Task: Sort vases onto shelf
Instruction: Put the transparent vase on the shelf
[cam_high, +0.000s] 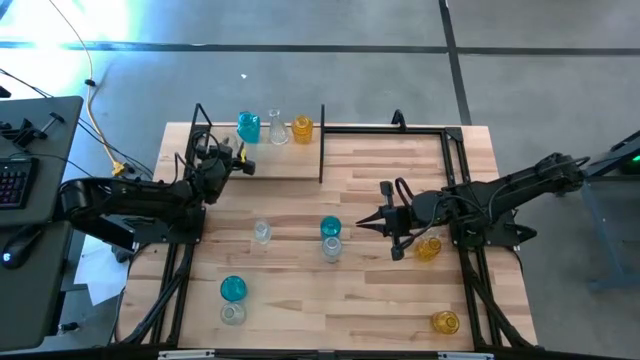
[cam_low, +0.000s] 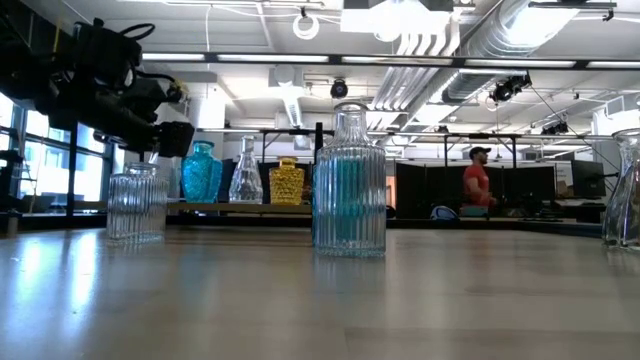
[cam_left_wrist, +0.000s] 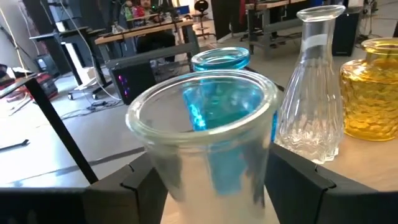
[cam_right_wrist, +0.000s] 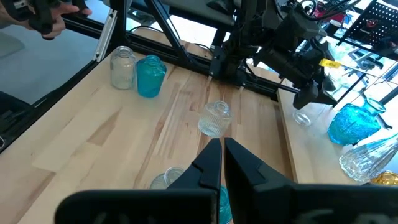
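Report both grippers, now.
Left gripper: open around a clear vase at the shelf.
Right gripper: shut, empty, over mid-table.

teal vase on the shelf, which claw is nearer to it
Left. The left claw is at the shelf, just beside the teal vase, around a clear vase. The right claw is shut over mid-table, well off the shelf.

Open-plan lab: exposed ducts (cam_low: 500, 40), workbenches (cam_low: 420, 135)
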